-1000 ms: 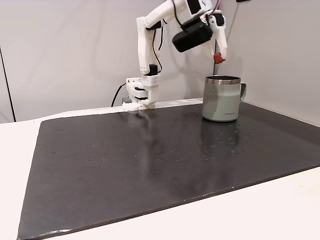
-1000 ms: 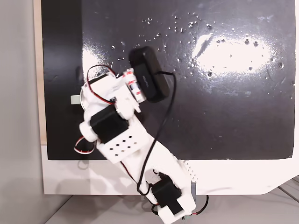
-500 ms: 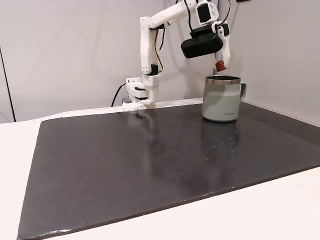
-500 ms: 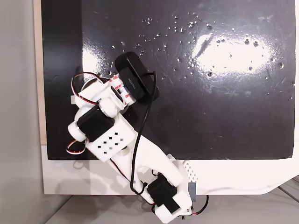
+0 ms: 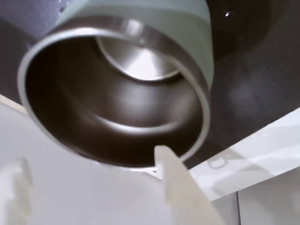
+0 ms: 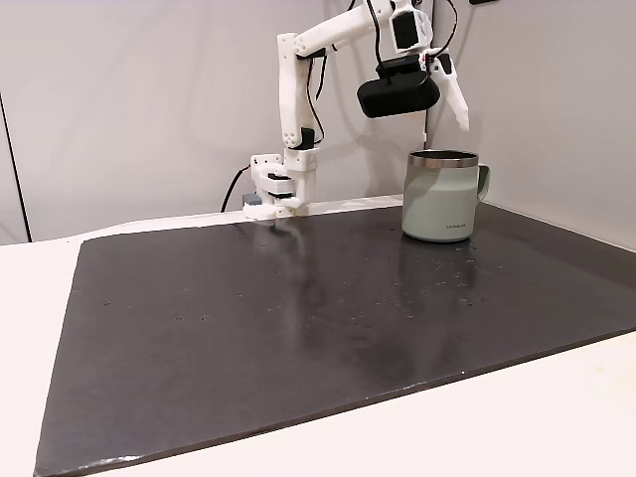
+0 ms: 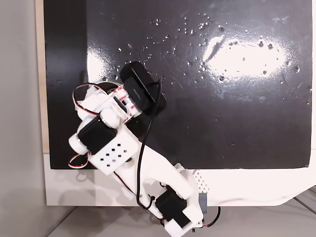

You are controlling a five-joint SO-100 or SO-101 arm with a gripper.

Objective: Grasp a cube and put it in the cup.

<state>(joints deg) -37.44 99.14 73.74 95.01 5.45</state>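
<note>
Cube, wrist view: I cannot tell where it lies. Nothing reddish sits between my fingers, and the bright patch of the cup's [image 5: 140, 117] steel floor that I see is bare. The near wall hides the rest of the floor, so the cube may well be down there.
Pincer, wrist view: my pincer [image 5: 91, 157] stands apart and holds nothing. One pale finger [image 5: 176, 185] reaches to the near rim, and the other is a blur at the left edge.
Risk, wrist view: the finger looks to be just over the rim. If I drop or swing sideways from here I judge I could catch the steel edge and tip or shove the cup.
Cup, a fixed view: the cup [image 6: 441, 197] stands upright on the dark mat [image 6: 298, 328] with its handle to the right. My pincer [image 6: 452, 114] hangs above its mouth, fingers spread, clear of the rim.
Risk, a fixed view: if the cube bounced out, it would be a tiny thing, easy to miss on the mat. I see none there.
Arm, a fixed view from above: my arm [image 7: 113, 158] and its black camera [image 7: 143, 95] lie over the spot, so the mouth is hidden.
Risk, from above: pulling back low could drag the cup towards the worktop's edge [image 7: 44, 74]. I judge that rising first would be safer.
</note>
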